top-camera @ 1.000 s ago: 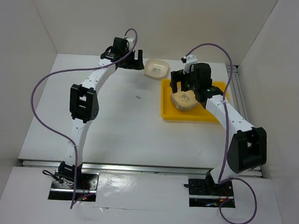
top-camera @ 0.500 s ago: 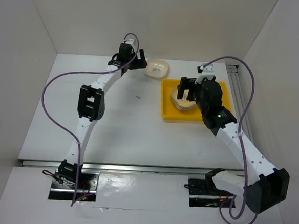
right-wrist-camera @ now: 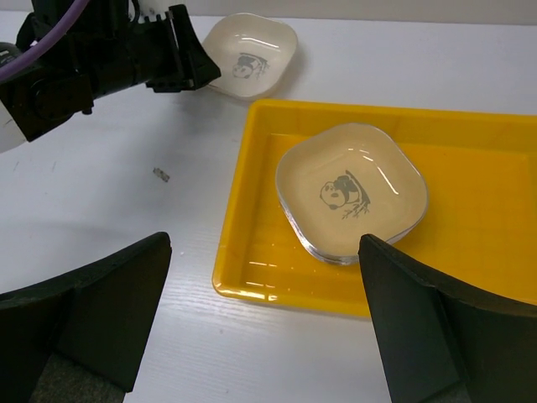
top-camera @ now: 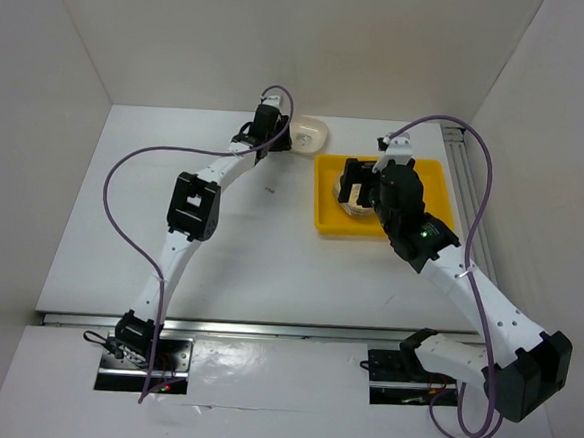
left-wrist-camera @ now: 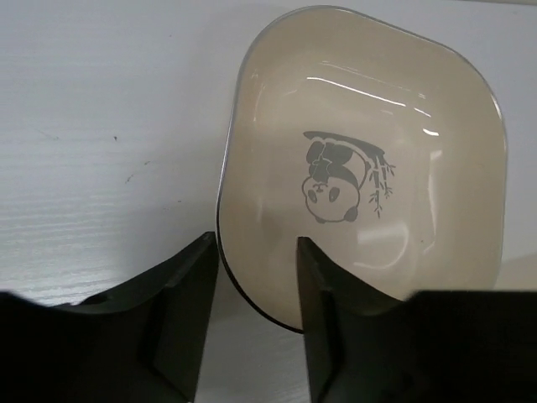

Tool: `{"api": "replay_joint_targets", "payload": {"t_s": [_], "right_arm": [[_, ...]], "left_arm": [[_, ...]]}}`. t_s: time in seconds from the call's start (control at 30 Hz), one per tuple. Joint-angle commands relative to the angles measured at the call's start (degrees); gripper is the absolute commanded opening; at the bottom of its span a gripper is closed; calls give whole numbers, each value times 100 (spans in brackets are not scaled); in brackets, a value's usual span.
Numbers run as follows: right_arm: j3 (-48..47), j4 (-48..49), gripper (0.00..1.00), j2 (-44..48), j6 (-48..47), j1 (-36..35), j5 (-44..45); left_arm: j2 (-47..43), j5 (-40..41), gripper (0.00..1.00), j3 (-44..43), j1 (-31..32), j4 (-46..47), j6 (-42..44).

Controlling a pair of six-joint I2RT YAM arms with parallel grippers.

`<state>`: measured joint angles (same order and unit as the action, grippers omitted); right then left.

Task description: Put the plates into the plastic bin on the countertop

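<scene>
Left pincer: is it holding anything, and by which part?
Nothing is gripped yet. The left pincer straddles the near rim of the cream plate, one finger inside, one outside, jaws apart.

The flat white countertop is carrying a shallow bright yellow plastic bin, a small cream rounded-square plate just off its far-left corner, and a tiny dark speck nearby.

No words or numbers legible; plates bear a panda drawing
</scene>
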<state>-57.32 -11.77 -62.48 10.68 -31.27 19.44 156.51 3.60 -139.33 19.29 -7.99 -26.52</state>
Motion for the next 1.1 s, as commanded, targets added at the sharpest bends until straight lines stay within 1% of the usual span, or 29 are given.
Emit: {"api": "replay_joint_targets", "payload": {"t_s": [0.0,0.07,0.1,0.13,0.2,0.23,0.27,0.33,0.4,0.43,0.47,0.5,0.53,0.57,0.6,0.63,0.7,0.73,0.83,0.87,0.97,1.07], "right_arm": [[-289,-36,100,157,-21,-46,297],[-236,104,100,79,-91,-46,245],[-236,227,100,17,-92,-46,175],[-236,297,100,-149,-170,-46,113],[-183,464,100,-421,-242,-46,25],[-331,561,100,-588,-302,-46,-149],[-437,614,100,-973,-303,6,-238],[-780,807,100,-1353,-356,7,-423],[-999,1044,100,-1880,-409,155,-651],[-1270,1045,100,-2065,-409,156,-896],[-1421,1045,100,-2449,-487,304,-1037],[-1736,1045,100,-2636,-488,305,-1196],[-1878,1045,100,-2812,-549,305,-1328],[-1992,1106,100,-3101,-619,401,-1442],[-2107,1159,100,-3234,-619,463,-1574],[-2308,1264,100,-3349,-619,464,-1871],[-2555,1265,100,-3691,-672,577,-2119],[-2808,1265,100,-3806,-672,578,-2355],[-3162,1186,100,-4175,-672,578,-2655],[-3223,1186,100,-4228,-672,578,-2943],[-3312,1247,100,-4299,-567,516,-3182],[-3172,1397,100,-4299,-436,403,-3332]], "left_arm": [[20,299,52,-59,-66,254,349],[-154,369,33,11,-66,131,560],[-234,483,26,80,-66,70,630],[-330,484,12,81,-66,-96,700],[-663,545,1,160,-135,-325,779],[-805,546,0,247,-223,-457,780],[-963,546,0,318,-276,-658,954],[-1463,458,0,564,-442,-818,1210],[-1824,458,0,896,-548,-949,1570],[-2182,397,0,1012,-671,-950,1702],[-2360,283,0,1108,-742,-1046,1982],[-2527,21,0,1327,-795,-1177,2115],[-2703,-147,0,1460,-908,-1179,2255],[-2887,-314,0,1609,-909,-1266,2570],[-3237,-490,0,1750,-970,-1336,2730],[-3397,-848,0,2021,-971,-1493,2879],[-3835,-1184,0,2295,-971,-1670,3222],[-3960,-1490,0,2548,-971,-1767,3293],[-4390,-1739,0,2971,-971,-2048,3294],[-4479,-1853,0,3051,-971,-2127,3294],[-4751,-1854,0,3228,-971,-2180,3162],[-4831,-1714,0,3341,-857,-2181,3048]]}}
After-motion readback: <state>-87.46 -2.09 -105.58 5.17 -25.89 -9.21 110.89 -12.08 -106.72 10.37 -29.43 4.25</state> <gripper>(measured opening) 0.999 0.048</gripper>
